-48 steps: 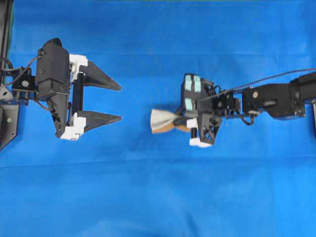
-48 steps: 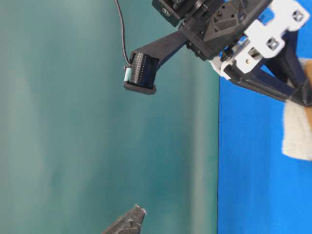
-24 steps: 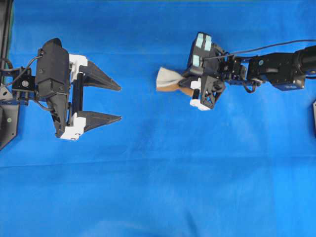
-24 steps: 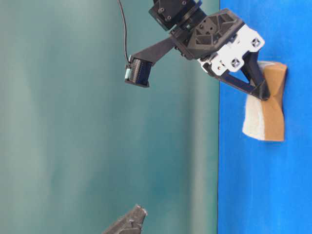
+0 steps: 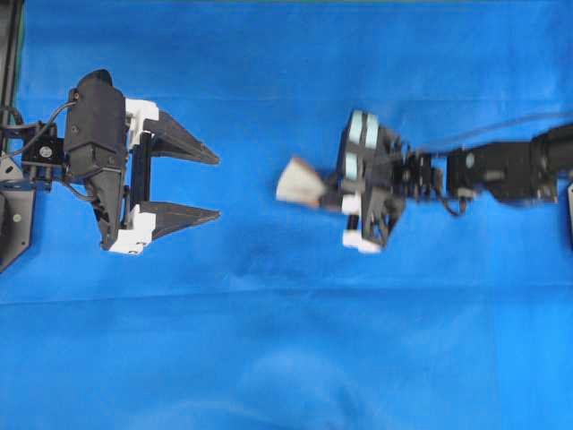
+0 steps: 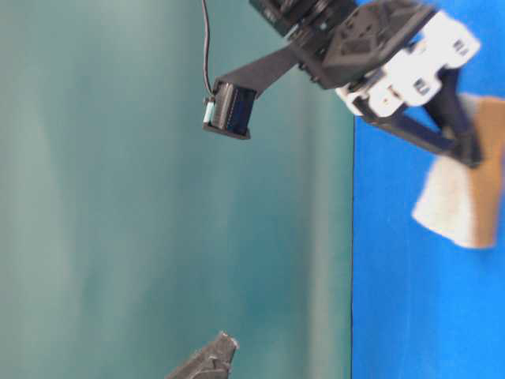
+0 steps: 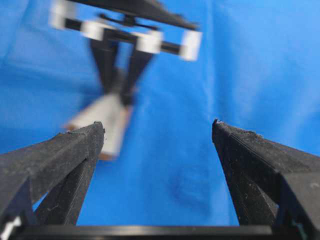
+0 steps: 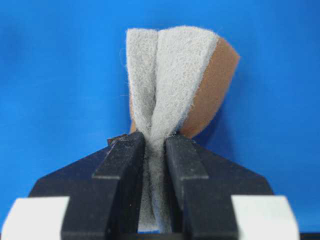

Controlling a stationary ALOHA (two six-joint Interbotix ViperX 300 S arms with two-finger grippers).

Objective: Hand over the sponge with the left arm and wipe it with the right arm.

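The blue worktop [image 5: 286,358] is lying bare under both arms, the left pincer [image 5: 215,186] gaping wide and empty at the left. The right pincer [image 5: 329,193], lower by far, is clamping the sponge [image 5: 298,182], pinching it at the waist. The sponge is sticking out leftward toward the left pincer, long axis along the fingers, low over the cloth.

You see a sponge [image 8: 170,80] with a fuzzy, felt-like grey-white face and a smooth, matt orange-brown foam backing. The fingers [image 8: 185,165] pinching it are matt black plastic, faintly ridged. The left arm's fingers [image 7: 250,150] look rough and grainy too. Under them lies a blue cloth [image 5: 286,358], matt and softly creased. White mounts [image 5: 139,112] look like smooth plastic.
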